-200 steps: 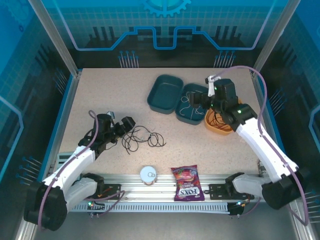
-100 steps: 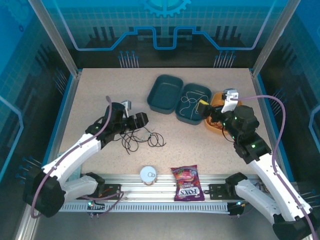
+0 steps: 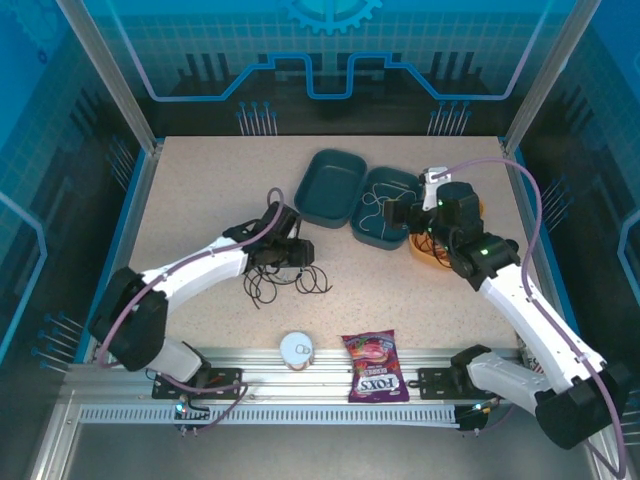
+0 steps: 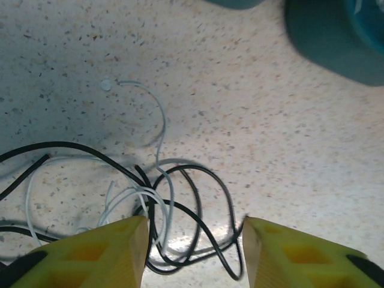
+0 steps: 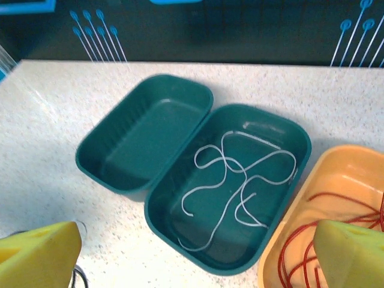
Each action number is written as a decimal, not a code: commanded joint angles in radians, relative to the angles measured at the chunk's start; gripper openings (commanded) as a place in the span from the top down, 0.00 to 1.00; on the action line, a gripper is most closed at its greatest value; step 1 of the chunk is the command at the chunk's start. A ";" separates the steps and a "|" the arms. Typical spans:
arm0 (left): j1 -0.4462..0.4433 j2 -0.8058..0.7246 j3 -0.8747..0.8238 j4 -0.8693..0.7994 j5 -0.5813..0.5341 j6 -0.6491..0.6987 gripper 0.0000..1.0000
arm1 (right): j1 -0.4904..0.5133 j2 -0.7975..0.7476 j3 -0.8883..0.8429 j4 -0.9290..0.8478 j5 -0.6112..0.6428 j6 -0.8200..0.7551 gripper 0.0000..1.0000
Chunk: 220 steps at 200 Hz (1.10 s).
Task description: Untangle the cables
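Left fingers [image 4: 90, 252] over speckled beige tabletop [image 4: 282, 126]

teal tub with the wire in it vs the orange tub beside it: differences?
Colour: the teal tub is dark blue-green, the orange tub pale orange.
Contents: the teal tub holds white cables in loose loops, the orange tub a red cable.
Shared: both are open-topped with rounded corners, sit side by side, and hold cable.

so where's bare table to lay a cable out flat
Bare: the far left corner of the table, beside the empty teal tray; also the middle, between the tangle and the right arm. Crowded: the second tray, orange bowl and right pincer.
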 commanded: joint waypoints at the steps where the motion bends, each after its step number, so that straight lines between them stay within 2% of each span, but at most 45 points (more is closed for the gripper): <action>1: -0.005 0.062 0.061 -0.073 -0.054 0.044 0.57 | 0.061 0.045 0.015 -0.061 0.130 0.005 0.00; 29: -0.005 0.115 0.078 -0.062 -0.054 0.047 0.62 | 0.152 0.131 0.040 -0.117 0.254 0.011 0.00; 55: -0.006 0.147 0.072 -0.033 -0.024 0.037 0.68 | 0.197 0.187 0.042 -0.122 0.272 0.063 0.00; 84: -0.006 0.158 0.057 -0.017 -0.008 0.027 0.80 | 0.234 0.230 0.040 -0.116 0.289 0.120 0.00; 113: -0.007 0.130 0.042 -0.015 -0.021 0.027 0.98 | 0.284 0.277 0.066 -0.155 0.368 0.187 0.00; 121: -0.006 0.112 0.039 -0.014 -0.023 0.027 1.00 | 0.293 0.294 0.079 -0.174 0.375 0.204 0.00; 152: -0.006 0.015 0.060 -0.031 -0.028 0.044 1.00 | 0.303 0.365 0.168 -0.251 0.313 0.240 0.00; 173: -0.006 -0.063 0.094 -0.060 -0.033 0.069 1.00 | 0.319 0.429 0.262 -0.350 0.363 0.273 0.00; 188: -0.006 -0.107 0.121 -0.083 -0.036 0.088 1.00 | 0.324 0.449 0.267 -0.317 0.288 0.210 0.00; 220: -0.006 -0.166 0.175 -0.124 -0.034 0.118 1.00 | 0.317 0.454 0.253 -0.219 0.112 0.181 0.00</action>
